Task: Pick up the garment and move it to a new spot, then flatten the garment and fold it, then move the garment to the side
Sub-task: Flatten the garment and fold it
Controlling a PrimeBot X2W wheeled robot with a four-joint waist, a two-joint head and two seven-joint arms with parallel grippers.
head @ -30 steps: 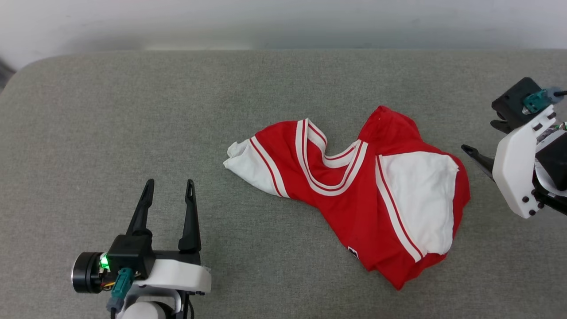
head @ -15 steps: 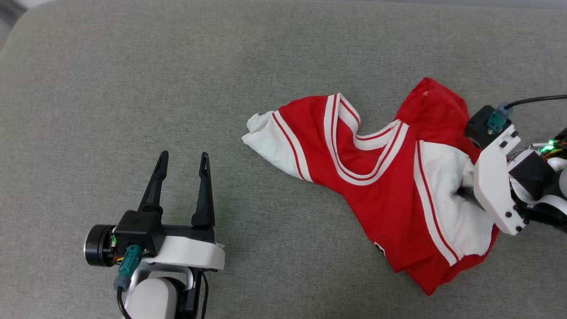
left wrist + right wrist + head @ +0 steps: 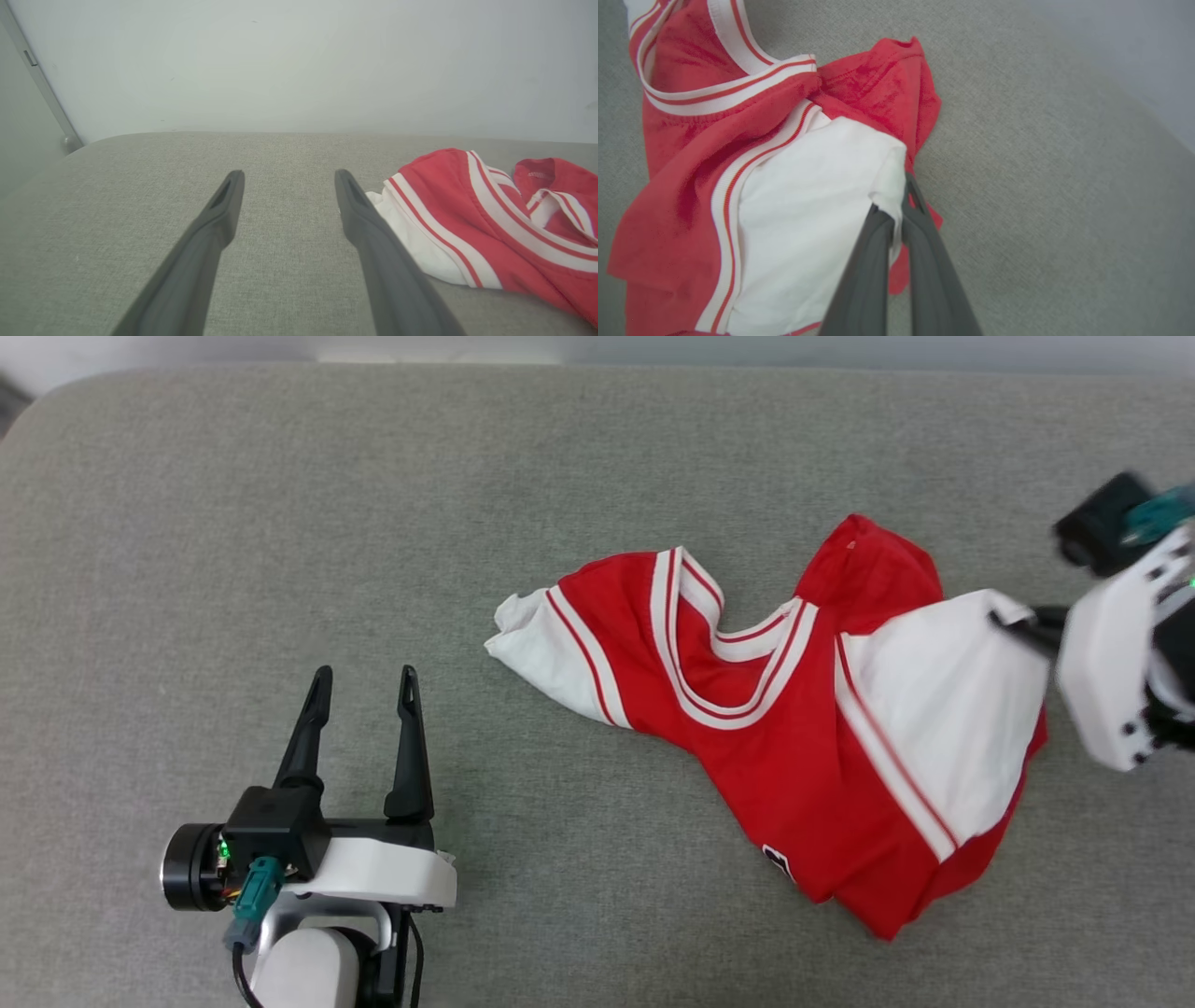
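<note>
The garment (image 3: 775, 747) is a crumpled red shirt with white sleeve panels and striped trim, lying right of centre on the grey cushion (image 3: 280, 569). A dark letter peeks out at its lower hem. My right gripper (image 3: 1016, 623) is shut on the edge of the white sleeve panel (image 3: 808, 219) and holds that corner raised off the cushion; in the right wrist view its fingers (image 3: 878, 247) pinch the white cloth. My left gripper (image 3: 361, 683) stands open at the lower left, well clear of the garment (image 3: 481, 224), whose near sleeve lies just right of its fingers (image 3: 359, 214).
The grey cushion spreads wide to the left and in front of the shirt. A pale wall (image 3: 299, 65) rises behind its far edge, and a rounded corner of the cushion shows at the far left.
My right gripper has closed on the white sleeve panel and pulled it up and to the right, stretching the cloth. The head camera has shifted. The left arm has kept its pose.
</note>
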